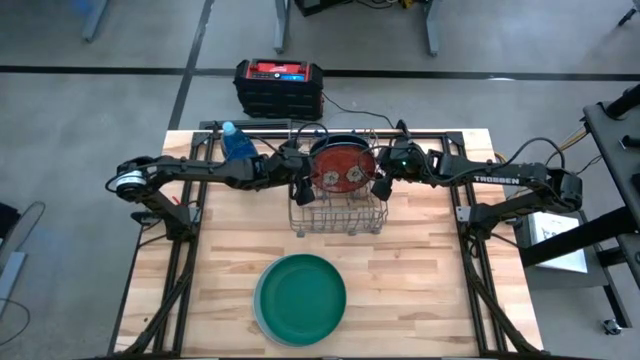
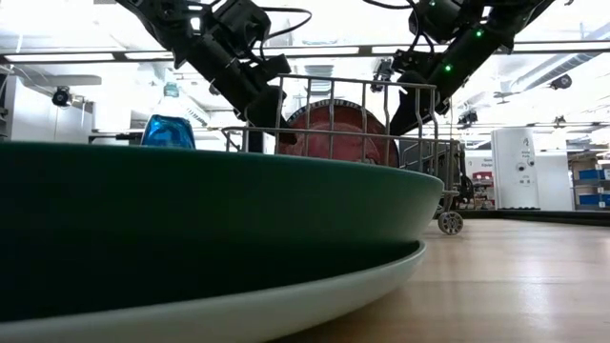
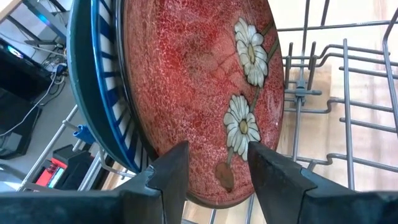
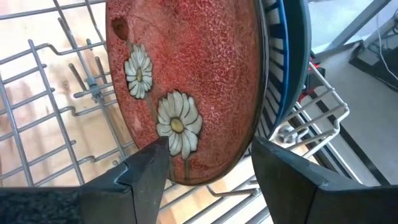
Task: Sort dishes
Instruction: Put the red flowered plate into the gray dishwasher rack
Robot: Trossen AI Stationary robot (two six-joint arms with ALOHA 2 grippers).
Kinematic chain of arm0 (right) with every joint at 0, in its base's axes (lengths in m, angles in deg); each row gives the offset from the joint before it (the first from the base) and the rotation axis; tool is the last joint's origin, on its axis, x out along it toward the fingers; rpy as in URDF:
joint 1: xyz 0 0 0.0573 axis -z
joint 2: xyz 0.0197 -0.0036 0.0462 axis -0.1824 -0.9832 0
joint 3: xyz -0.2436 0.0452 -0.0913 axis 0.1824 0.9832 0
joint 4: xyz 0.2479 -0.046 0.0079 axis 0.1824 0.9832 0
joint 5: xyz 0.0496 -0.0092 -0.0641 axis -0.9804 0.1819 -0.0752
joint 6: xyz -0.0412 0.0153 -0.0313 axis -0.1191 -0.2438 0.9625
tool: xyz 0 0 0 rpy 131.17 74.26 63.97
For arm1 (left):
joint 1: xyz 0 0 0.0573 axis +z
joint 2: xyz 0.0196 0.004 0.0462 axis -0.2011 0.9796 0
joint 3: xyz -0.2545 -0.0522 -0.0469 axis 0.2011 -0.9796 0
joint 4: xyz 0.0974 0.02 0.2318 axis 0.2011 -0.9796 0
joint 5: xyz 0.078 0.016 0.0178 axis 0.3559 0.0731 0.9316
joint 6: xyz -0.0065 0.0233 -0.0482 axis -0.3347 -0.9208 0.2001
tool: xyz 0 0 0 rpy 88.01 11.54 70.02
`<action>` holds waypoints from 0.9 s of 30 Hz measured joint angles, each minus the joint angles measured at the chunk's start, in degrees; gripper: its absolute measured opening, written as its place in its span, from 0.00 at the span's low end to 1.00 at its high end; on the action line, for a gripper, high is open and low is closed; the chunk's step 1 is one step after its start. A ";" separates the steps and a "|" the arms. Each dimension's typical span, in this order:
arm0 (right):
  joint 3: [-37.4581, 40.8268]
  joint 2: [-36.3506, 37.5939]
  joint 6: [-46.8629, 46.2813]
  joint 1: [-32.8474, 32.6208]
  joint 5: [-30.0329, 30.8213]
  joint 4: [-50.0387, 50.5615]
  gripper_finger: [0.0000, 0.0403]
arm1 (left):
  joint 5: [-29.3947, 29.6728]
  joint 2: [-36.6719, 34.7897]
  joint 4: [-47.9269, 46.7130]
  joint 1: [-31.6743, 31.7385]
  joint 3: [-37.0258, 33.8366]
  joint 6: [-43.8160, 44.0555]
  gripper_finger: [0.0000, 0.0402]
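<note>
A red plate with pale flower marks [image 1: 343, 170] stands on edge in the wire rack [image 1: 340, 222], at the front of a row. Behind it stand a white plate with dark stripes [image 3: 115, 112] and a dark teal plate [image 3: 78, 93]. My left gripper [image 1: 303, 192] is open at the red plate's left rim, and in the left wrist view [image 3: 217, 168] its fingers stand on either side of that rim. My right gripper [image 1: 381, 188] is open at the plate's right rim [image 4: 208, 174]. A large green plate [image 1: 300, 295] lies on a paler plate [image 2: 286, 305] near the table's front edge.
A blue bottle [image 1: 236, 143] stands at the far left of the rack. A black and red box [image 1: 280, 85] sits on the floor beyond the table's far edge. Bare wood lies left and right of the green plate and of the rack.
</note>
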 joint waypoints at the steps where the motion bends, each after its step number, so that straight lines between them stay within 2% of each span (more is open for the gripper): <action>1: 0.00 0.00 -0.02 0.00 0.00 0.00 0.54 | 0.00 0.00 0.02 0.00 -0.01 0.00 0.39; 16: 0.00 0.00 0.55 -0.04 -0.02 0.09 0.60 | -0.35 0.04 0.72 0.15 -0.13 -0.02 0.39; 27: -0.15 2.25 -1.57 -0.07 0.00 4.22 0.57 | -0.57 0.04 1.03 0.30 -0.13 -0.02 0.39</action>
